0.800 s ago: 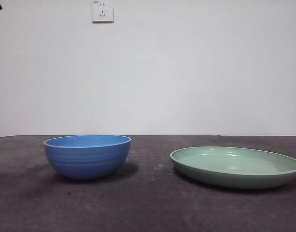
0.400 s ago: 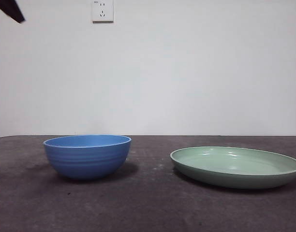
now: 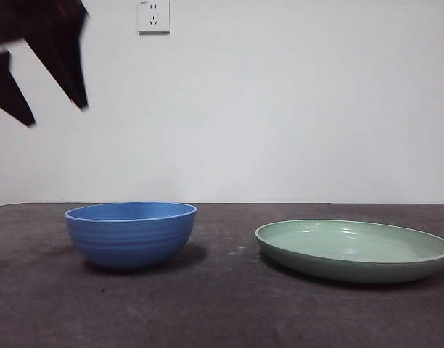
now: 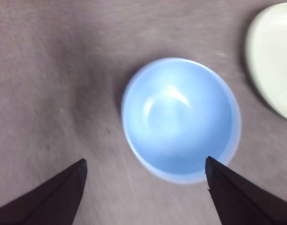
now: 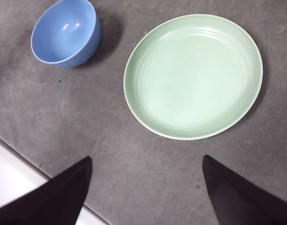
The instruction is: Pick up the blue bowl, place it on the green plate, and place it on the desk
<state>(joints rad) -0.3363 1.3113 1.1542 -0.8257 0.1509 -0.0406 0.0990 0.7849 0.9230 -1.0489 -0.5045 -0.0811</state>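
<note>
The left pincer (image 3: 51, 109) hangs high at the left of the front view, above and to the left of the blue bowl (image 3: 130, 233), its jaws spread wide, holding and touching nothing. Its wrist view looks straight down into the bowl. The bowl stands upright on the counter (image 3: 222, 312), left of the green plate (image 3: 354, 250) and well apart from it. The right pincer (image 5: 146, 161) is spread wide too, empty, high above the counter near the plate.
</note>
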